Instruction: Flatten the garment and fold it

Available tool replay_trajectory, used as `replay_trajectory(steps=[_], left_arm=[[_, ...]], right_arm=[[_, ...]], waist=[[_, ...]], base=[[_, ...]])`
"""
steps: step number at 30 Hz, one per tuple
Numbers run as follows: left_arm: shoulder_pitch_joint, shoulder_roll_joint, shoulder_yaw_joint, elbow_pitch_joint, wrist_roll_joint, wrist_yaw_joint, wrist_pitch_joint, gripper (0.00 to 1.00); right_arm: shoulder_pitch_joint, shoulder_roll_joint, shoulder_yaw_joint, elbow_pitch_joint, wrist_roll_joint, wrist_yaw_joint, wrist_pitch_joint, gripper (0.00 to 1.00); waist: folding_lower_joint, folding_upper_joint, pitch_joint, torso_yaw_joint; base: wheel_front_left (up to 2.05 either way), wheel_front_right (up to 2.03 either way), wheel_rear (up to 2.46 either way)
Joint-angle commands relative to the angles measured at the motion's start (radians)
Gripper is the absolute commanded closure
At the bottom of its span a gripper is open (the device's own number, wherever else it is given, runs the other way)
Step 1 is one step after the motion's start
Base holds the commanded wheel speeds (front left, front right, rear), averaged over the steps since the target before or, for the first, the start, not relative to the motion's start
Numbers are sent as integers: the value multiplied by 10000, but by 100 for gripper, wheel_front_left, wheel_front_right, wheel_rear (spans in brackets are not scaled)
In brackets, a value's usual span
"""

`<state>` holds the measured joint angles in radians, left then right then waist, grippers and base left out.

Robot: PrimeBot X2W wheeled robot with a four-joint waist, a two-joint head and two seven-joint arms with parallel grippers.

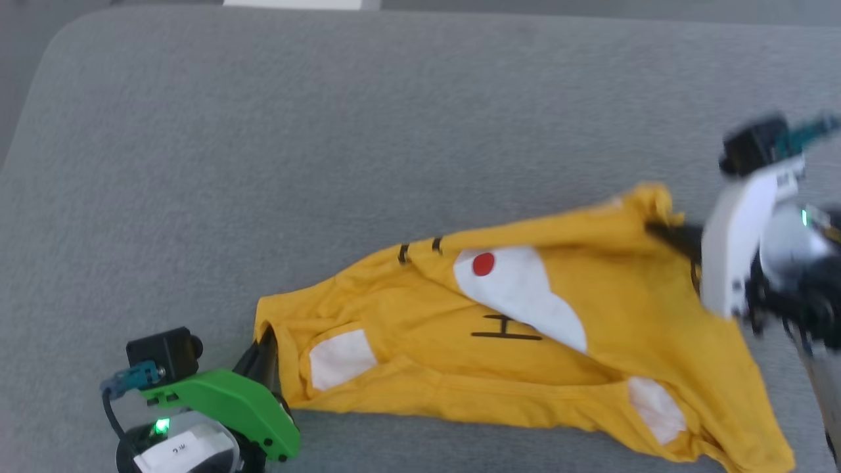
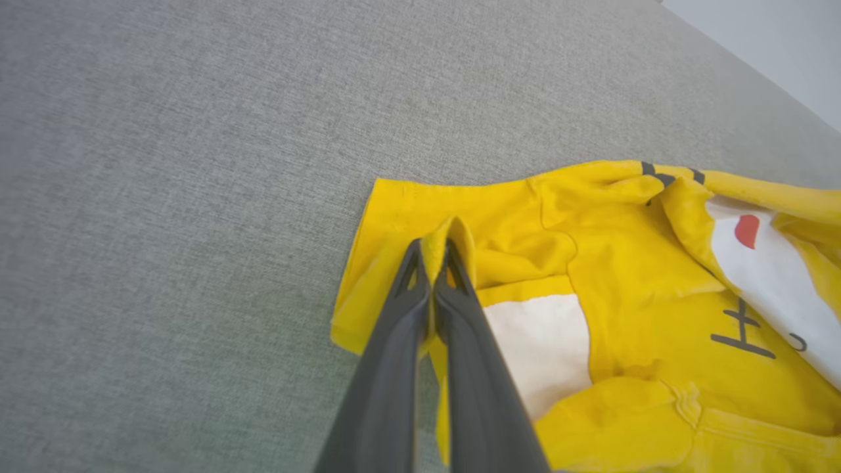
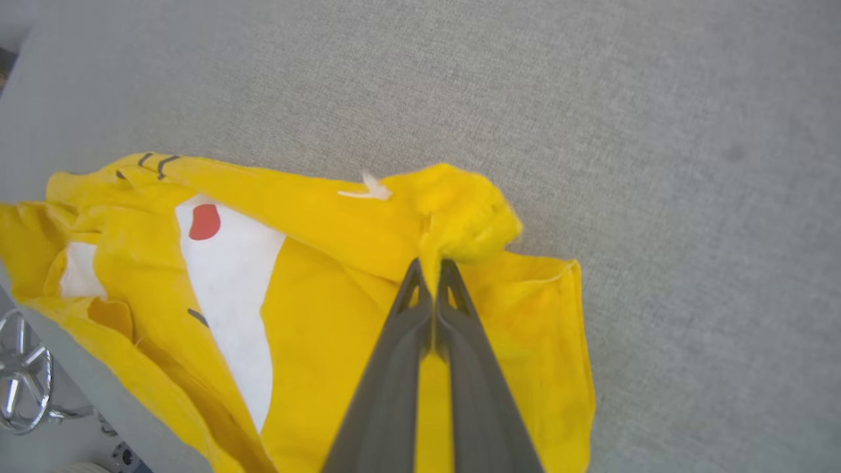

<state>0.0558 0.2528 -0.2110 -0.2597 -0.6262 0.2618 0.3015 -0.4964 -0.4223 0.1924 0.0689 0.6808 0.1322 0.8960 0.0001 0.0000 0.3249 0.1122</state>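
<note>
The mustard-yellow T-shirt (image 1: 611,309) lies crumpled and stretched slantwise across the grey surface, from lower left to upper right. Its white oval with the red dot (image 1: 483,264) faces up, with black line marks (image 1: 506,335) below it and white patches (image 1: 341,358) near each end. My left gripper (image 1: 266,348) is shut on a raised fold at the shirt's left edge (image 2: 433,253). My right gripper (image 1: 667,233) is shut on a bunched fold at the shirt's far right end (image 3: 430,266). In the right wrist view, the shirt's near side (image 3: 164,387) lies close to the surface's edge.
The grey padded surface (image 1: 263,144) spreads wide behind and left of the shirt, with a rounded corner at the far left (image 1: 72,33). A small white tag (image 3: 368,190) sticks up from the fabric. Below the surface's near edge a metal wheel (image 3: 23,371) shows.
</note>
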Motion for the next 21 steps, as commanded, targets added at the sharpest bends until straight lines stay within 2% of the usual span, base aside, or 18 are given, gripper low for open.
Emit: replay_trajectory(steps=[1,4,8,12,16,21], left_arm=[[145,65,26,-51,-3,71,45,100],[378,74,70,-136,-111,115,97,100],[592,45,157,-158,-291,111,72,100],[505,-10,202,-80,-776,-196,194,100],[-432,605,350,357,-767,-579,610,100],[-3052,1339,380,1170,-479,-1000,1330,100]], right_arm=[[676,-67,-283,-330,130,-15,171,100],[2224,90,-1027,-1218,251,-15,602,100],[3823,670,-1681,-2017,369,-15,1214,100],[4647,1215,-1994,-2535,520,-15,1686,100],[4179,1465,-2215,-2656,421,-15,1809,100],[1898,1476,-2314,-2338,402,-15,2096,100]], waist=[[-1,0,-1154,-1157],[-1,0,-1464,-1506],[-1,0,-1760,-1830],[-1,0,-1796,-1982],[-1,0,-1586,-1990],[-1,0,-876,-1823]], base=[[0,0,0],[0,0,0],[0,0,0],[0,0,0],[0,0,0],[0,0,0]])
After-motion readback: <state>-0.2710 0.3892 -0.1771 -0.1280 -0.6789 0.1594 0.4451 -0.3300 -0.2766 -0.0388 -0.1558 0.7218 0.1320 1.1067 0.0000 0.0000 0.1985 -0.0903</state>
